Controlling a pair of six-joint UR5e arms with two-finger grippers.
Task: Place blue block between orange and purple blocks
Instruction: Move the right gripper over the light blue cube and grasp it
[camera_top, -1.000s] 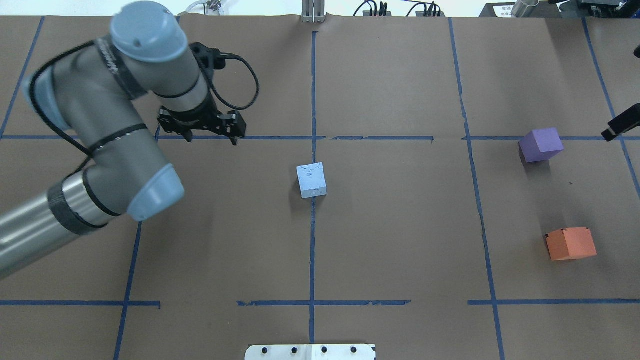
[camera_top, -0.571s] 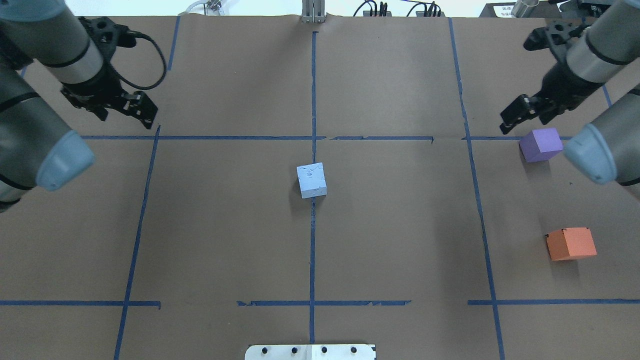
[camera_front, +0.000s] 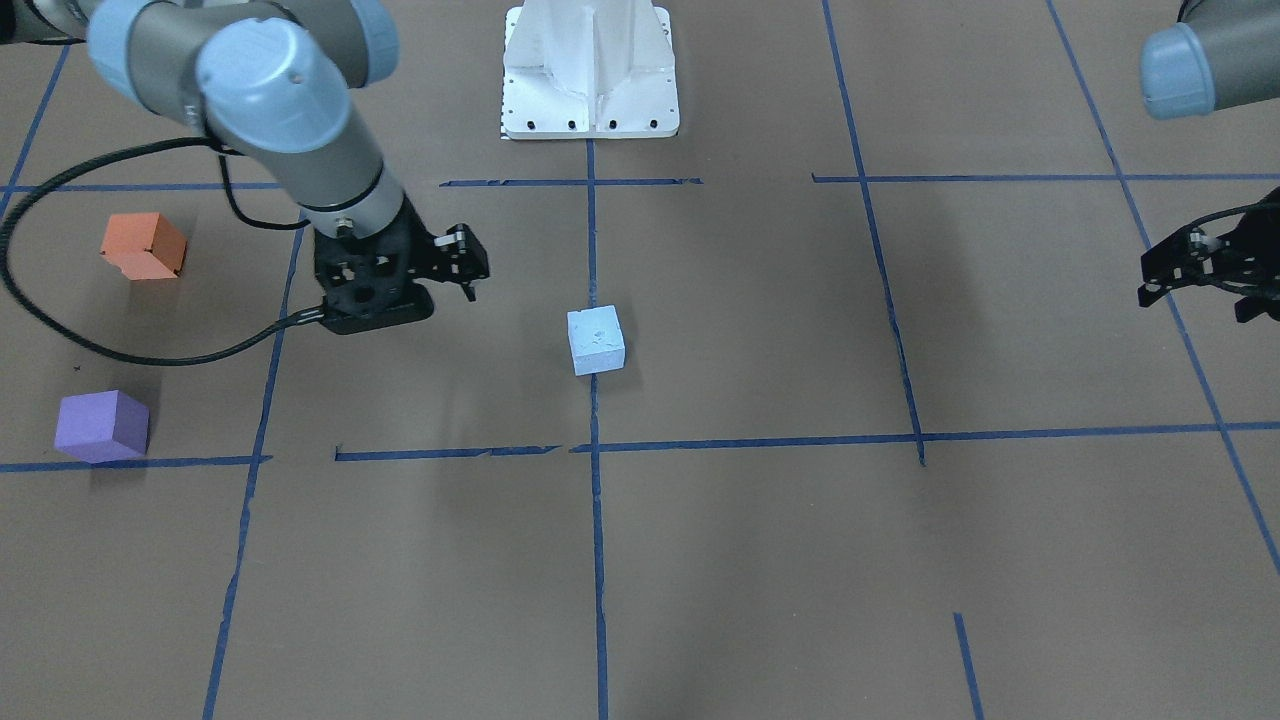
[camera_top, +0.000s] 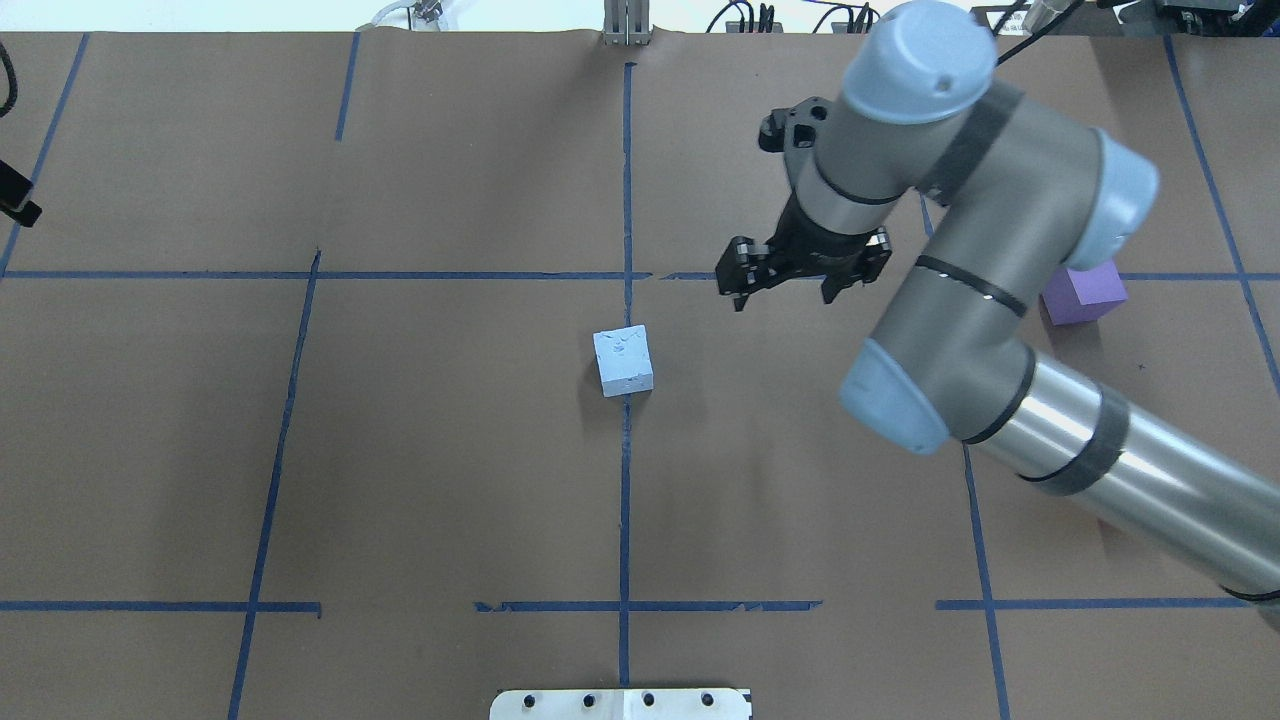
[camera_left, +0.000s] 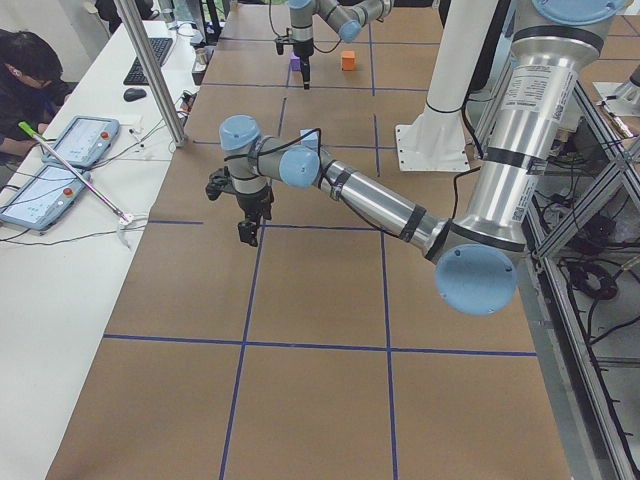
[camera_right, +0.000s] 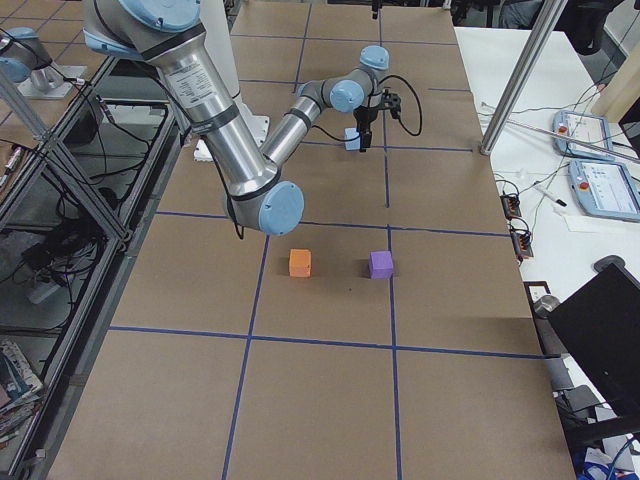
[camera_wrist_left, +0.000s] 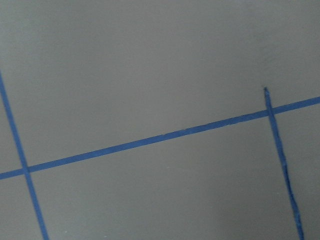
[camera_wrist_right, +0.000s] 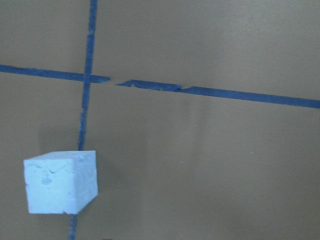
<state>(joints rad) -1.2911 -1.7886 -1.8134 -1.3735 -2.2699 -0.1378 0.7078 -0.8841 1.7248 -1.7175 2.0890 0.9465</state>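
The right gripper (camera_top: 785, 292), jaws wide open and empty, should center squarely above the blue block (camera_top: 623, 361) before descending.

- Legible text, brand, number or sign: none found in any view.
- Table surface, all edges and corners: blue tape lines only, with no lettering.
- Tablet screens (camera_left: 78, 140) on the bench beyond the table's far edge: contents too small to read.
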